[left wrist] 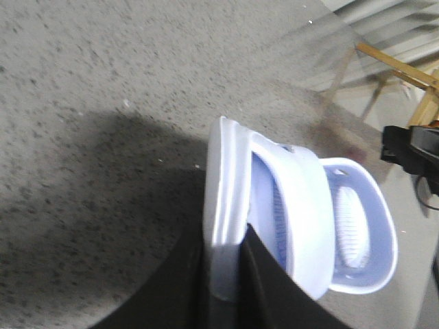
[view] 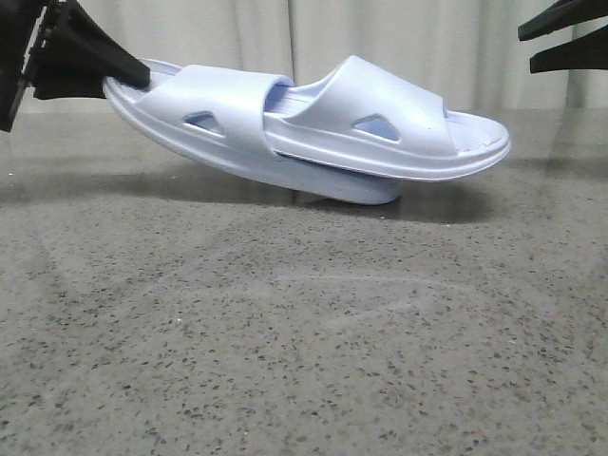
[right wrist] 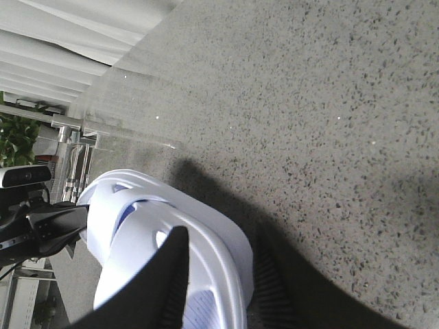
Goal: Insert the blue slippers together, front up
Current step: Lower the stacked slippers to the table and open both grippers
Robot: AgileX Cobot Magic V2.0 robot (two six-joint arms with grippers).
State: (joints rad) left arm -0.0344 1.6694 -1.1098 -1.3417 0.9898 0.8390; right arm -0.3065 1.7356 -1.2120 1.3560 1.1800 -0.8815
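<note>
Two blue slippers lie nested on the grey speckled table (view: 304, 342). The left slipper (view: 228, 104) is tilted, its left end lifted and its right end on the table. My left gripper (view: 133, 74) is shut on that lifted end; the left wrist view shows the fingers clamped on its sole edge (left wrist: 226, 199). The right slipper (view: 399, 123) lies on the first one's sole, its end pushed under the first one's strap. My right gripper (view: 556, 40) hangs open up and to the right of the pair, touching nothing. In its wrist view the slippers (right wrist: 206, 233) show between the spread fingers.
A white curtain (view: 427, 38) hangs behind the table's far edge. A wooden frame (left wrist: 405, 68) stands beyond the table in the left wrist view. Green plants (right wrist: 17, 140) and a metal stand show past the table edge in the right wrist view.
</note>
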